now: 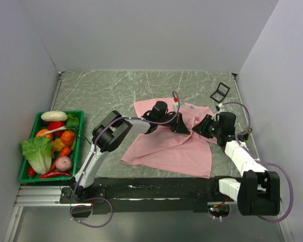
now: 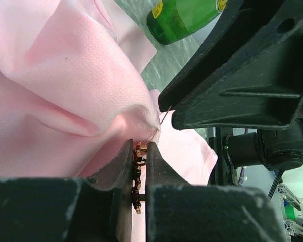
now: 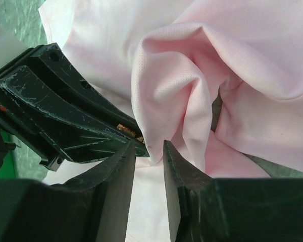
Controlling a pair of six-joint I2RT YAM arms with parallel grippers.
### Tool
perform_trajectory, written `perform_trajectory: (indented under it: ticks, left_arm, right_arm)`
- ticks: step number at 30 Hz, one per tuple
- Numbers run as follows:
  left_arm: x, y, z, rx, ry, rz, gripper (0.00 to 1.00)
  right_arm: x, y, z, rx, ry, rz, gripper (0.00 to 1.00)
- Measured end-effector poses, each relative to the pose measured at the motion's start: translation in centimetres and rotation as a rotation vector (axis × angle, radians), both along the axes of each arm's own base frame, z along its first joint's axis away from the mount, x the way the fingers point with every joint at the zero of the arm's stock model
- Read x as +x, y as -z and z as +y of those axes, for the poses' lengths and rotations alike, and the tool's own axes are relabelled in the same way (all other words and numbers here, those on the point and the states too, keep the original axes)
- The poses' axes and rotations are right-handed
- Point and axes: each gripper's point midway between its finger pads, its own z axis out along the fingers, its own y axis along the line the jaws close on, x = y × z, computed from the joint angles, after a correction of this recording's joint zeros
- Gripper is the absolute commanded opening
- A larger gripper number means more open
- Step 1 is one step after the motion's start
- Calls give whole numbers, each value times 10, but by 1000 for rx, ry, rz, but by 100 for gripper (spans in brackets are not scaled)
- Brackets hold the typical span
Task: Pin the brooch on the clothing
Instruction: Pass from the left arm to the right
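Observation:
The clothing [image 1: 171, 148] is a pink T-shirt spread mid-table, bunched into folds at its upper right. My left gripper [image 2: 140, 146] is shut on the brooch [image 2: 137, 174], a tiny red-gold jagged piece held edge-on between the jaws. Its thin pin [image 2: 165, 116] pokes out against a raised fold of the clothing [image 2: 81, 75]. From the right, my right gripper [image 3: 149, 148] faces the same fold [image 3: 171, 96]. Its jaws stand a narrow gap apart, and the fold's tip hangs just at their mouth, touching neither. In the top view, both grippers [image 1: 183, 127] [image 1: 198, 129] meet over the shirt.
A green basket [image 1: 80, 143] of vegetables and fruit sits at the left edge. A small black square frame [image 1: 220, 92] lies at the back right. A green bottle [image 2: 184, 17] lies on the table beyond the shirt. Walls close in on three sides.

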Motion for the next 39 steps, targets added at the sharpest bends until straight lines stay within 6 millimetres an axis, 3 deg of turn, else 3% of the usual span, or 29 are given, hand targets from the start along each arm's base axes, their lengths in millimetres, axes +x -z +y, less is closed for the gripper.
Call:
perform_trajectory:
  ticks: [12, 16, 20, 21, 25, 26, 31, 39]
  left_arm:
    - [0, 1, 0, 3, 2, -7, 1]
    - [-1, 1, 0, 3, 4, -9, 1]
    - [-1, 3, 0, 11, 3, -3, 3]
    - [-1, 3, 0, 12, 3, -2, 6]
    - [0, 3, 0, 14, -2, 0, 39]
    - [0, 3, 0, 12, -1, -3, 43]
    - [0, 1, -1, 3, -3, -8, 61]
    - [3, 4, 0, 4, -26, -4, 77]
  right_arm:
    - [2, 5, 2, 13, -6, 14, 17]
    - [2, 6, 2, 14, -6, 18, 0]
    - [4, 9, 3, 19, -7, 25, 0]
    - [4, 9, 3, 20, -8, 25, 0]
    - [5, 9, 3, 20, -9, 20, 0]
    - [5, 9, 3, 20, -9, 18, 0]
    - [4, 11, 3, 19, -7, 17, 0]
    - [2, 15, 1, 16, -1, 23, 0]
